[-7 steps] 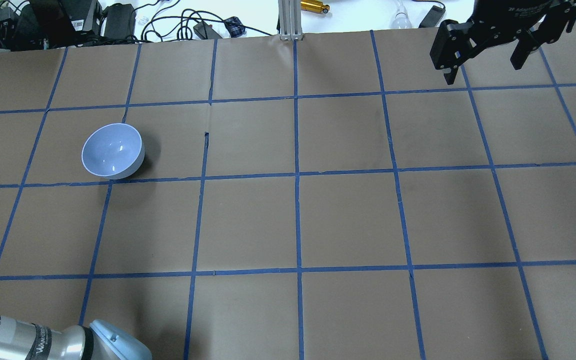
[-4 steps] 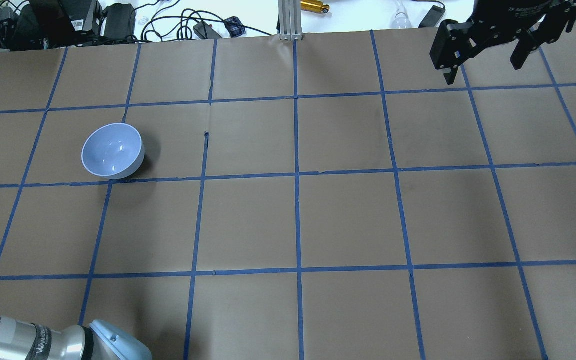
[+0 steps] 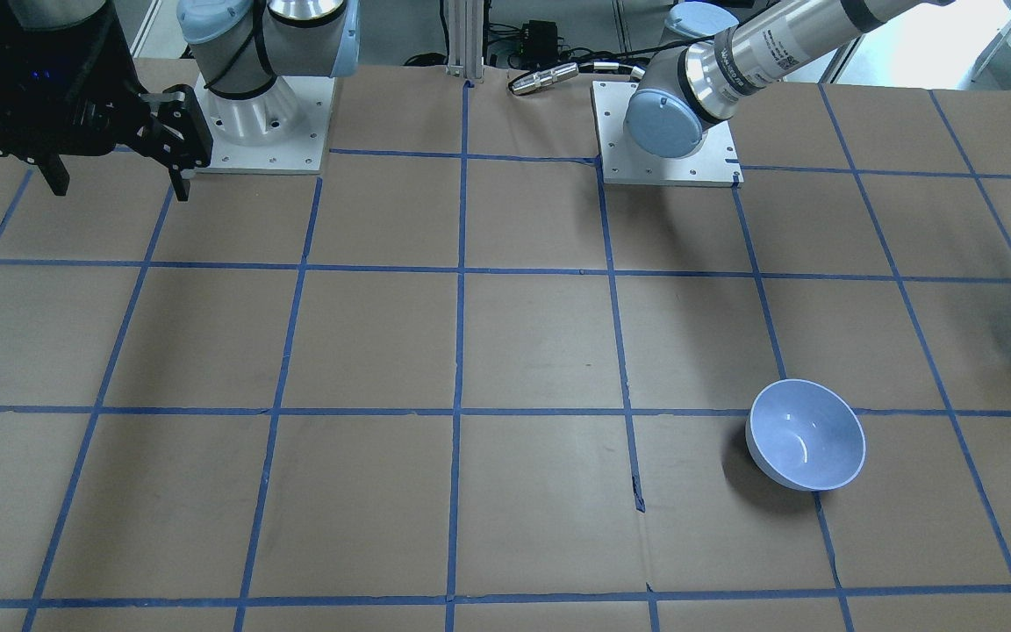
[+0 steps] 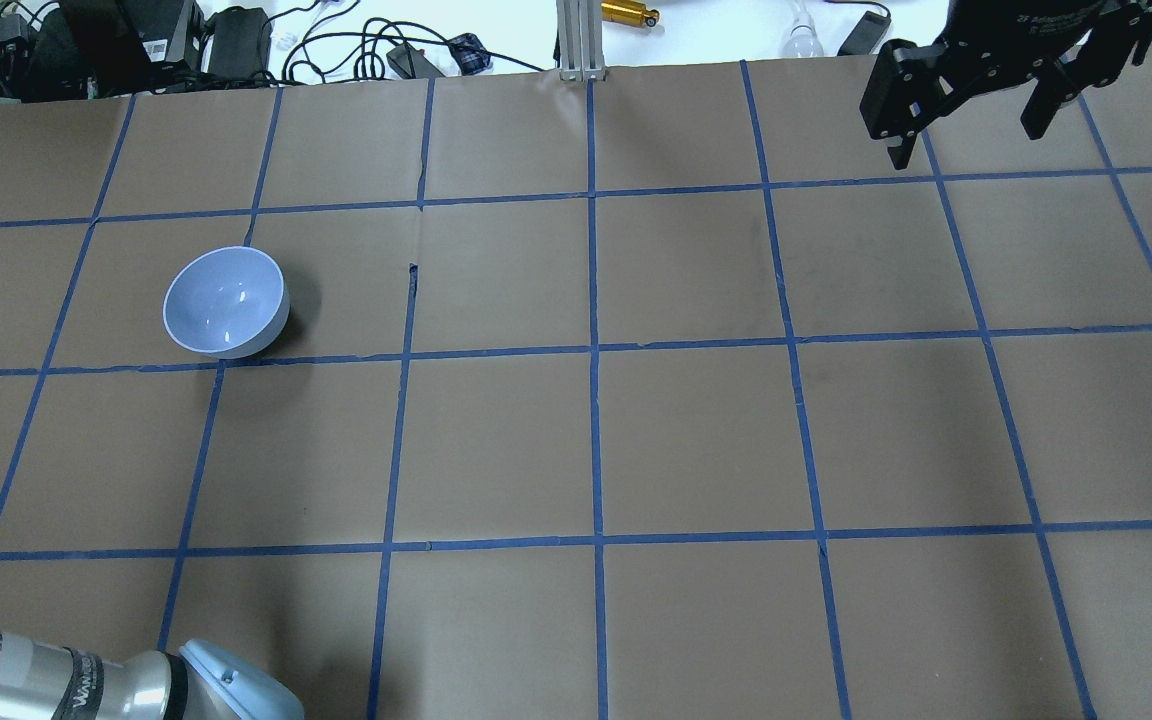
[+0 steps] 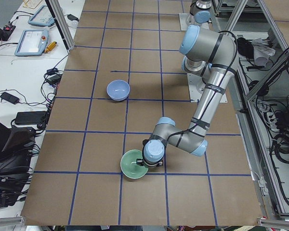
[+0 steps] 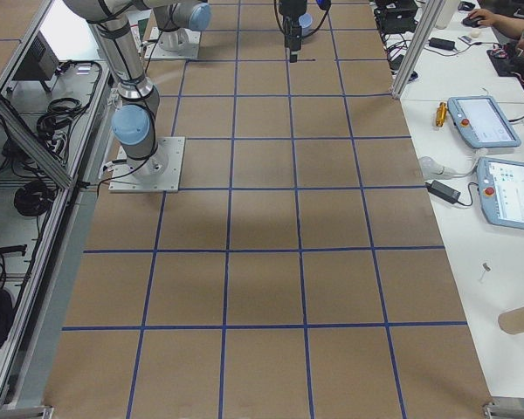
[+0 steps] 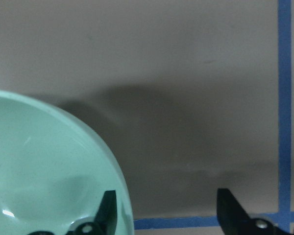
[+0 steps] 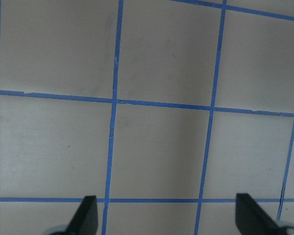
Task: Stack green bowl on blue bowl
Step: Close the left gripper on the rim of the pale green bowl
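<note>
The worktop (image 4: 696,440), brown paper crossed by blue tape lines, carried both bowls, well apart. The left arm (image 5: 209,91) was folded low over its own end of the worktop, while the right arm (image 6: 122,52) hung high at the opposite end, far from either bowl. The blue bowl (image 4: 226,302) sat upright on the left half. The green bowl (image 5: 134,165) sat upright nearer the left end, so the blue bowl lay from it toward the robot's right and slightly farther from the bases.

The left gripper (image 7: 169,210) was closing astride the green bowl's rim, one finger inside, the other outside and clear of the wall, clamping nothing yet. The lift would probably fall to this arm. The right gripper (image 4: 966,135) was wide open and empty.
</note>
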You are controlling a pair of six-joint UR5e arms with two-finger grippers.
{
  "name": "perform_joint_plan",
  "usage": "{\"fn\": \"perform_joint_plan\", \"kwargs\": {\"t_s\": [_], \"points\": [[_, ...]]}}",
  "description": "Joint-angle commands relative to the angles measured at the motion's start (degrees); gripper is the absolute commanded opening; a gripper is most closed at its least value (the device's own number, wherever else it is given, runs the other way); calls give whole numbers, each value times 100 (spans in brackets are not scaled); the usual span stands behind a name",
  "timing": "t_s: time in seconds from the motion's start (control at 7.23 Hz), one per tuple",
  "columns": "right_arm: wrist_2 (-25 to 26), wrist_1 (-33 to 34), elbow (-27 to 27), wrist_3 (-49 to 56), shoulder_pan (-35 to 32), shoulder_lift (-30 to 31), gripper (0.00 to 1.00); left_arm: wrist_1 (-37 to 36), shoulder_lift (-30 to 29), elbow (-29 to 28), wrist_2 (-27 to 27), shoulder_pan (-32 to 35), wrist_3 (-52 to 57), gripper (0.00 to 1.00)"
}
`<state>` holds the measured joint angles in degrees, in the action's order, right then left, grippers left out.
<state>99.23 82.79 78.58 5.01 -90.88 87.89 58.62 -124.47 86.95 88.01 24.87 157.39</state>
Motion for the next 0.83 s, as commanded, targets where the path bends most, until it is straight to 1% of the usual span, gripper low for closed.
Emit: {"fn": "perform_joint_plan", "kwargs": {"t_s": [0.0, 0.69], "points": [[0, 0, 0, 0, 0, 0, 100, 1, 28, -3, -3, 1, 2, 0], [0, 0, 0, 0, 0, 0, 100, -17, 28, -12, -21, 10, 63, 0]]}}
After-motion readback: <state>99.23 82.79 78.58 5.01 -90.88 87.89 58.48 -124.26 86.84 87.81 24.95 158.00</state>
